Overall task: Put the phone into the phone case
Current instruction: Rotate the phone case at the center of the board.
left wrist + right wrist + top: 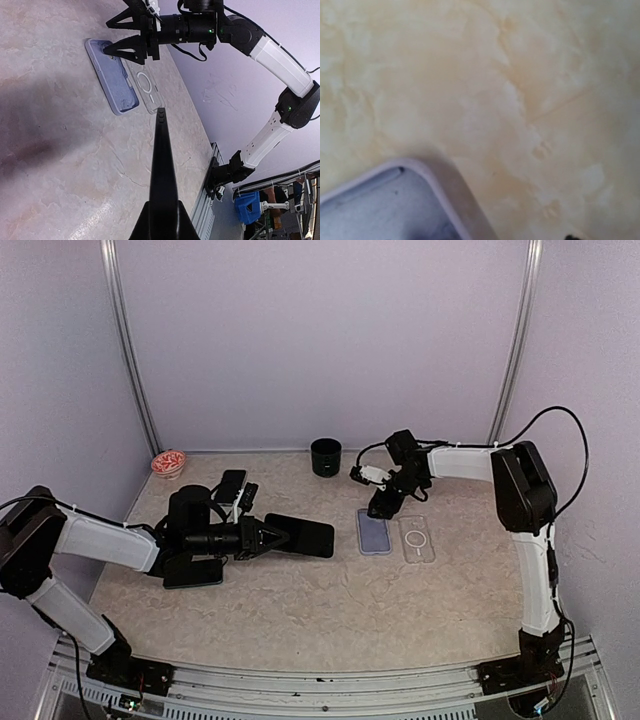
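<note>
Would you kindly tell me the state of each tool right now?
Left tool: closed on the black phone.
Right tool: open, holding nothing.

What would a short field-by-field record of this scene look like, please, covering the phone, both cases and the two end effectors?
phone: black phone, held up off the table, not in any case
purple case: open side up, empty
clear case: flat, right beside the purple case
left end effector: shut, tip at the phone's nearer end; holding it
right end effector: open, over the purple case's far end
far edge: black cup, small bowl
</note>
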